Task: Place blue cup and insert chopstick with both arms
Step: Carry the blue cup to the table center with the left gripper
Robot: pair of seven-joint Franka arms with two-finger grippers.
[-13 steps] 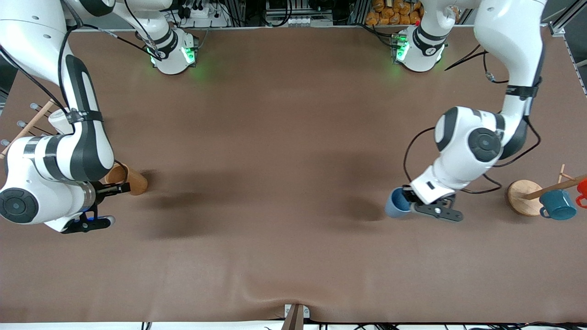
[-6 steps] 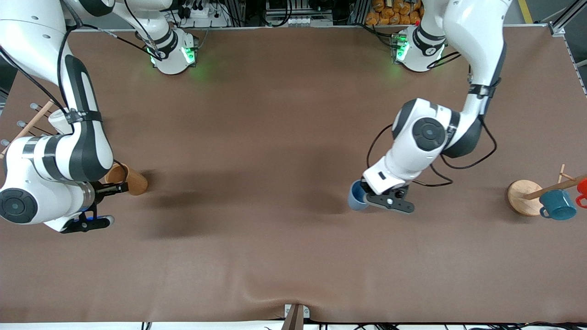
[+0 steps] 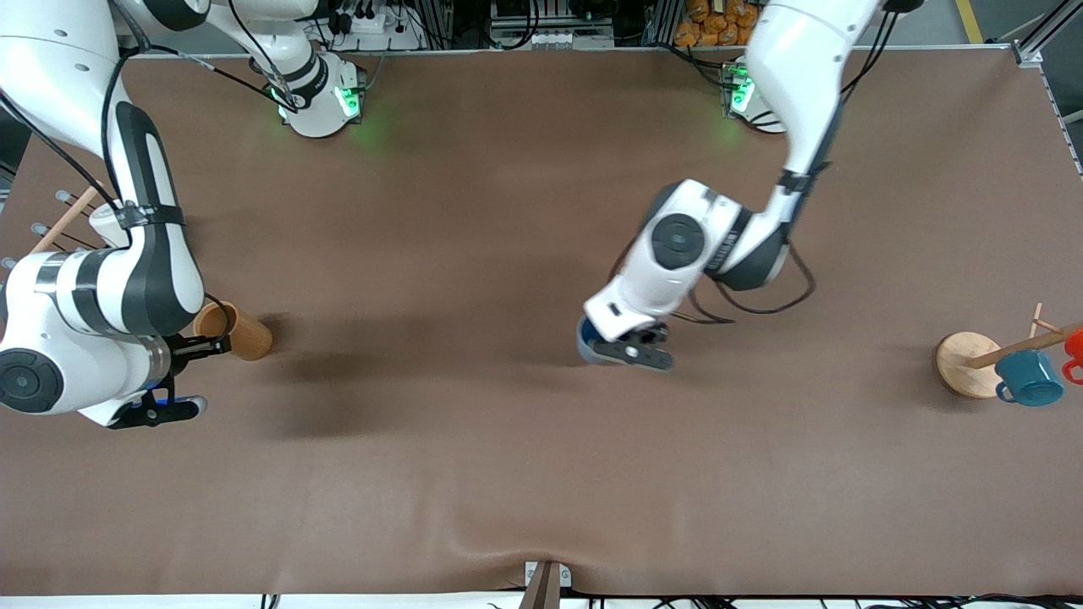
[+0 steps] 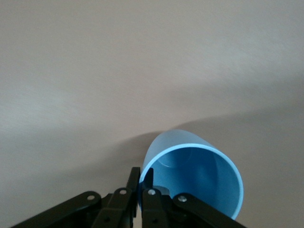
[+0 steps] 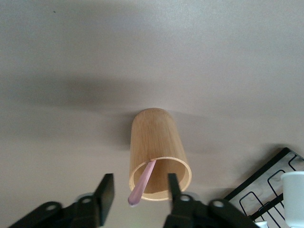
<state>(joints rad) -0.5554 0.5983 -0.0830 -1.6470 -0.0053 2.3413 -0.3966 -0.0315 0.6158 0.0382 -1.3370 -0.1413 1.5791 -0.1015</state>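
— Where's the blue cup?
— Pale, smooth, handleless; the left gripper is pinching its rim over mid-table.
— The chopstick?
— Pink, leaning in the wooden cup; the right gripper is hanging open around it.

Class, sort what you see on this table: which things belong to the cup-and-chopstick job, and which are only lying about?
Job:
- blue cup, pinched at its rim by the left gripper
- chopstick, leaning in the wooden cup
- right gripper, over that cup

Lying about:
- teal mug on the mug stand
- dowel rack
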